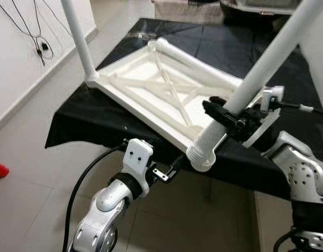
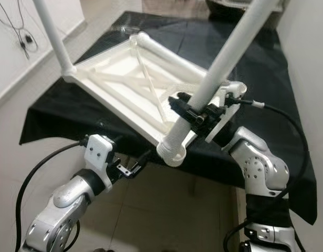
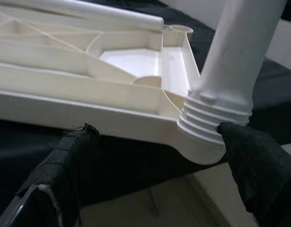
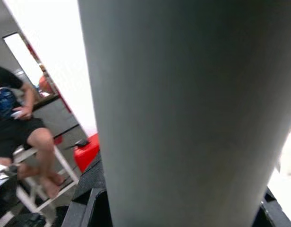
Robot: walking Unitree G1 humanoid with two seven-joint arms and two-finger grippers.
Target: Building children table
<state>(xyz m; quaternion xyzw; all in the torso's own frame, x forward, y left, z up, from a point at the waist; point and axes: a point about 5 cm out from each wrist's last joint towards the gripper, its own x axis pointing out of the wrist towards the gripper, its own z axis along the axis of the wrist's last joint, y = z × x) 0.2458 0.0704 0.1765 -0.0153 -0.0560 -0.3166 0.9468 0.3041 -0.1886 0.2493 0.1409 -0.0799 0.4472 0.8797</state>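
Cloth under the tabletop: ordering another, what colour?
Plain black cloth, clearest in the left eye view.

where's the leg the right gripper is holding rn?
The white leg stands tilted at the near right corner of the upturned tabletop, its ribbed base in the corner socket at the black cloth's edge, the right gripper clamped just above.

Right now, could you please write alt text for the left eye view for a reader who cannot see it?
The right pincer grips a white leg seated in the near corner of an upturned white tabletop on a black cloth. The left pincer sits just left of that corner; another leg stands at the far left corner.
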